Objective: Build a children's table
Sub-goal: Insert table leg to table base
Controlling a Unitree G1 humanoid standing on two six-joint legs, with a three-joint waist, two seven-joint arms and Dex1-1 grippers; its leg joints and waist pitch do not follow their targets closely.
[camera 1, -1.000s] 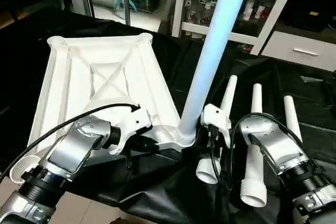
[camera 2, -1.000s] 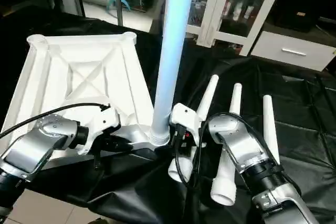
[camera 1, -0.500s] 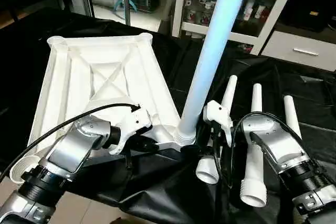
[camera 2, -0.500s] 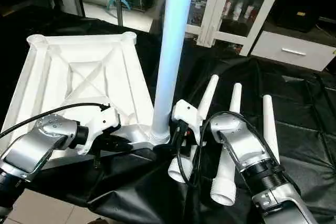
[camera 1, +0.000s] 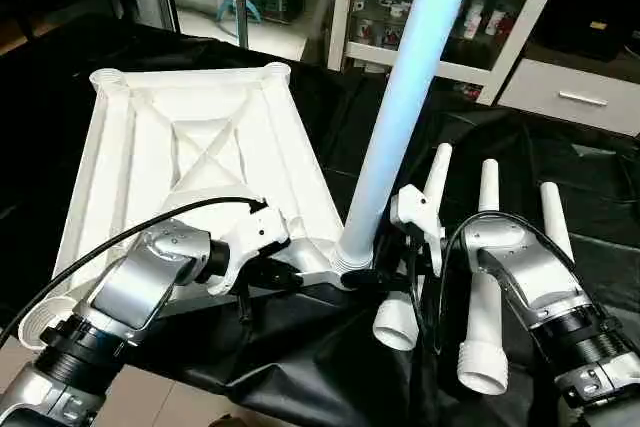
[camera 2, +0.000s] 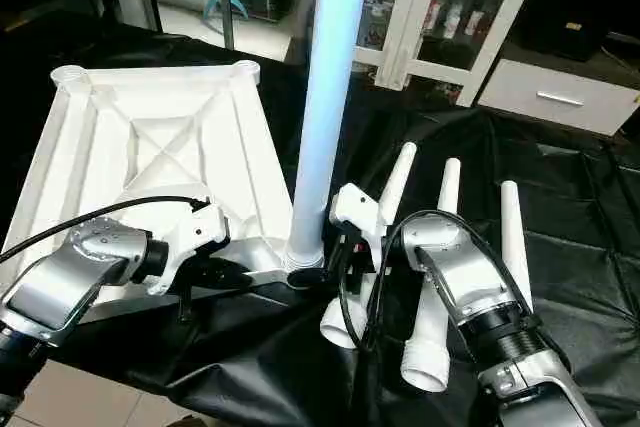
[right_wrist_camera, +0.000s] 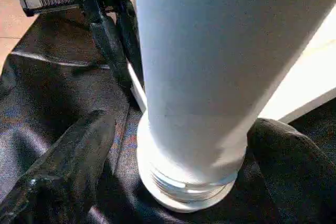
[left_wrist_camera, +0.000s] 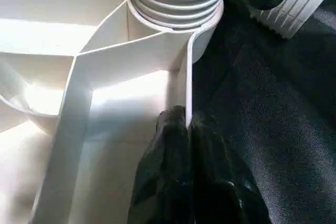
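Standing in the top's (camera 1: 200,147) corner socket (left_wrist_camera: 181,19) — one leg (camera 1: 400,107) — upright.

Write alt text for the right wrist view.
A thick white table leg stands upright with its threaded end seated in a corner socket of the table top, the right gripper's two black fingers open on either side of it. Behind, the left gripper pinches the top's rim over black cloth.

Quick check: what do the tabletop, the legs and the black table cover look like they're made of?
Tabletop: looks like moulded white plastic, semi-gloss, with thin ribs and round corner sockets. Standing leg and three loose legs: seemingly the same white plastic, hollow tubes with threaded ends. Cover: likely thin black sheet or coated fabric, judging by its creases and sheen; which one I cannot tell.
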